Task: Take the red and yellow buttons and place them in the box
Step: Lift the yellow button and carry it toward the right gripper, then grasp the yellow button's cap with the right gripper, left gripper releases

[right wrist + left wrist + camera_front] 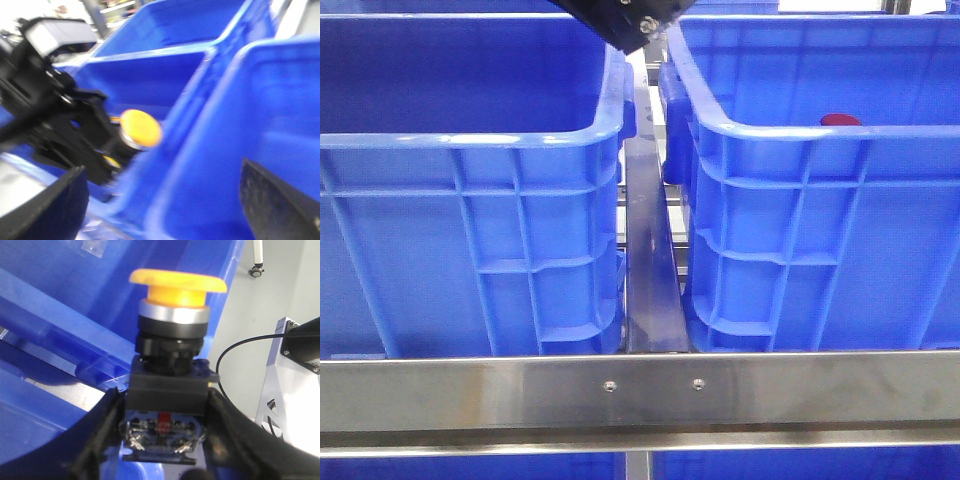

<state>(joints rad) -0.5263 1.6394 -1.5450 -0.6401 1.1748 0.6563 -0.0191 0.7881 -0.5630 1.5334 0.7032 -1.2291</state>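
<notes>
My left gripper (165,405) is shut on the black body of the yellow button (177,285), a yellow-orange domed cap on a silver ring. It holds it in the air beside a blue crate wall (125,305). In the right wrist view the yellow button (141,127) shows in the left arm's black fingers (75,135), over the crates. My right gripper (162,200) is open and empty above a blue crate (260,125). In the front view, the red button (840,120) peeks over the near rim of the right crate (820,230). The left crate (470,230) stands beside it.
A steel rail (640,390) crosses in front of both crates, and a narrow metal strip (648,270) runs in the gap between them. Part of a black arm (620,20) hangs at the top between the crates. A black cable (240,347) and a metal bracket (285,380) lie to the side.
</notes>
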